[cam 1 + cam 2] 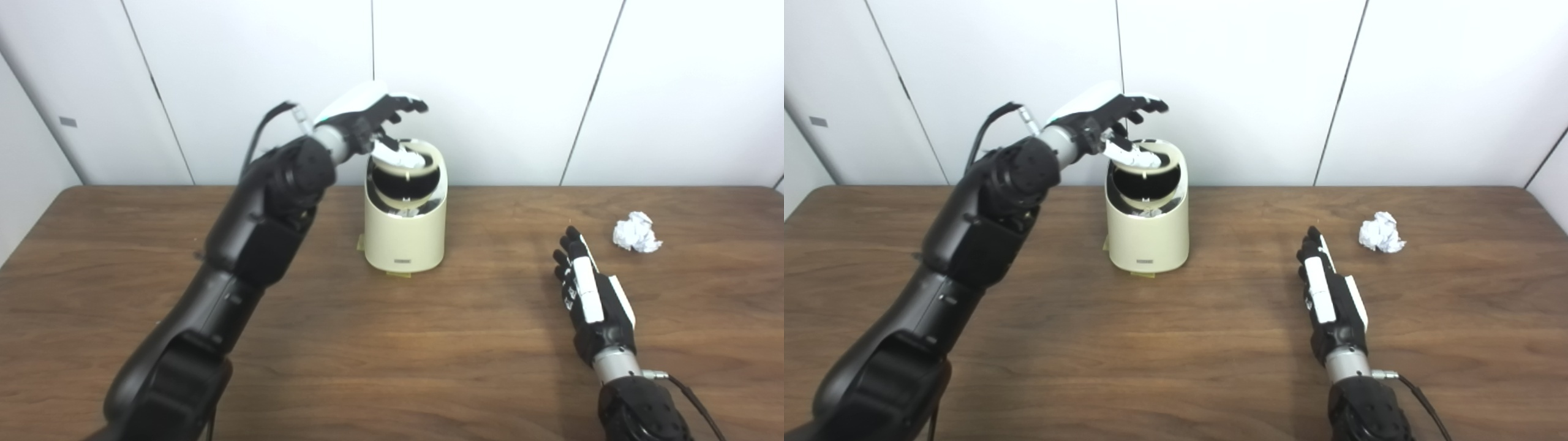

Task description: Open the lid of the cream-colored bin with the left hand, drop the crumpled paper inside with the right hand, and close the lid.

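So the table (478, 343) is basically bare apart from the cream-colored bin (404, 236) sitting toward the back middle, with the crumpled paper (637, 233) lying well off to its right. The left hand (367, 119) is up over the top of the bin, fingers loosely spread, with what looks like the thumb poking down onto the lid (407, 162), which appears tipped so you can see a dark opening. The right hand (588, 294) lies flat on the table, fingers straight and close together, holding nothing, near the paper but not touching it.

If I were doing this step, I'd tip the lid on up and back with the left hand until it stays open by itself, then take that hand away and keep the forearm out of the drop path. Then the right hand can go pick up the paper.

Hard to tell stuff: exactly where the left hand touches the lid, whether it's a swing or hinged type, and what the pale bits inside the bin are. There's something yellowish under the bin's base, maybe tape.
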